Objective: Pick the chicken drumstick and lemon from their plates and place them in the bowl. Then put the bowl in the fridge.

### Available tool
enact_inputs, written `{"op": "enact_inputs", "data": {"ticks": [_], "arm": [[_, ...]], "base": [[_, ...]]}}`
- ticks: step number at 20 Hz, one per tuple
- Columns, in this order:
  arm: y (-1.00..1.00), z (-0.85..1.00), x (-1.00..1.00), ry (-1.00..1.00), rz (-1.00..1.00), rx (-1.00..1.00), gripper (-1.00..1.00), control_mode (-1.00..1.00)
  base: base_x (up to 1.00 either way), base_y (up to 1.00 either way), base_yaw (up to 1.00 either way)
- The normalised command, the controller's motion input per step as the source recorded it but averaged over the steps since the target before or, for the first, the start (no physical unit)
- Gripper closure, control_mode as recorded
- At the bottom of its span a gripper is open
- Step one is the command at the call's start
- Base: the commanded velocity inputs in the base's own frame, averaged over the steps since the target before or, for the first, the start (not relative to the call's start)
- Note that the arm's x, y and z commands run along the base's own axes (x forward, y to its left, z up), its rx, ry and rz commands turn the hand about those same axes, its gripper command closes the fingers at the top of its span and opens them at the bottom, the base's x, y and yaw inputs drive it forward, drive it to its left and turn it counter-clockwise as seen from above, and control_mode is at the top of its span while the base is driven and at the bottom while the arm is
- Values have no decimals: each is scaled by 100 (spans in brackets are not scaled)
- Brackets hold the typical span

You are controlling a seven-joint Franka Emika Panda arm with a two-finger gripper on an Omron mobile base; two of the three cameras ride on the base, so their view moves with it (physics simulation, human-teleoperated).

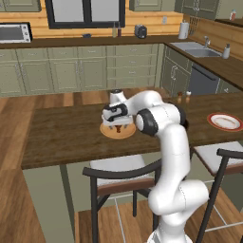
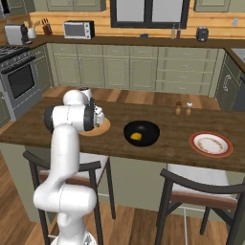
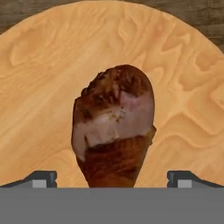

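The gripper (image 3: 112, 178) hangs directly over the tan wooden plate (image 3: 39, 87), fingers spread wide, one fingertip (image 3: 43, 178) on each side of the chicken drumstick (image 3: 114, 127) lying on the plate. Nothing is gripped. From the right base view, the black bowl (image 2: 141, 133) sits just beside that plate on the wooden counter (image 2: 162, 119), with the lemon (image 2: 136, 137) already inside. Farther right lies the red-rimmed plate (image 2: 211, 144).

lemon (image 2: 136, 137) inside black bowl (image 2: 152, 129)
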Motion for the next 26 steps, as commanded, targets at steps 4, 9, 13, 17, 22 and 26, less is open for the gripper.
{"op": "enact_inputs", "data": {"ticks": [4,9,13,17,22,26], "arm": [[0,-39,20,0,0,0,100,-100],[0,-19,3,0,0,0,100,-100],[-3,-15,-2,0,0,0,100,-100],[-47,19,-39,0,-4,4,100,-100],[-68,71,-68,0,-2,5,100,-100],[-73,68,-82,0,0,1,100,-100]], "base": [[0,0,0],[0,0,0],[0,0,0],[0,0,0],[0,0,0],[0,0,0]]}}
